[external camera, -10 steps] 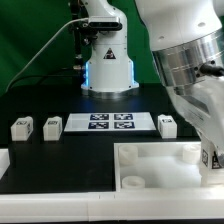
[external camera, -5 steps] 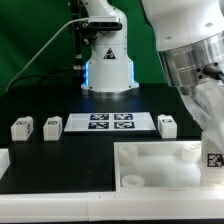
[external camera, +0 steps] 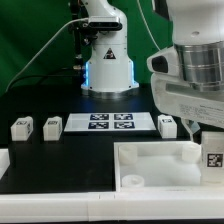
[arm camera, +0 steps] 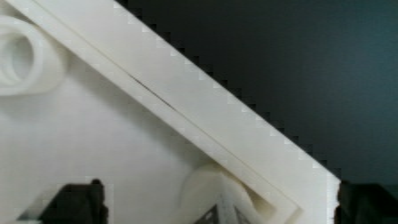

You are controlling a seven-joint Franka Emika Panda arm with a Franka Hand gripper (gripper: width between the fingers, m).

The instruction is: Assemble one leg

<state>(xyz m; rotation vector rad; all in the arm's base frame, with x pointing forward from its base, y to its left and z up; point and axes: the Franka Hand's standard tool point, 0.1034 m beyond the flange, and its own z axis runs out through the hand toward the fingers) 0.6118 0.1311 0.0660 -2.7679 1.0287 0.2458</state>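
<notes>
Three legs lie on the black table in the exterior view, two at its left (external camera: 21, 127) (external camera: 52, 125) and one (external camera: 167, 124) by the marker board's right end. A fourth leg (external camera: 213, 158) stands upright in the right corner of the large white tray-like piece (external camera: 160, 160). My gripper (external camera: 208, 142) hangs right over that leg, partly cut off by the exterior view's right edge. In the wrist view the gripper (arm camera: 217, 205) has dark fingers (arm camera: 71, 202) spread wide on both sides of the leg (arm camera: 228, 195), not touching it. The tray's wall (arm camera: 196, 110) and a round socket (arm camera: 15, 60) show there.
The marker board (external camera: 110, 122) lies at the table's middle back. The robot's base (external camera: 108, 62) stands behind it before a green curtain. A white barrier (external camera: 60, 195) runs along the front, with a piece at the exterior view's left edge (external camera: 4, 160).
The wrist has turned above the tray's right corner. The upright leg turned in place at first, then stayed still. The three loose legs have not moved.
</notes>
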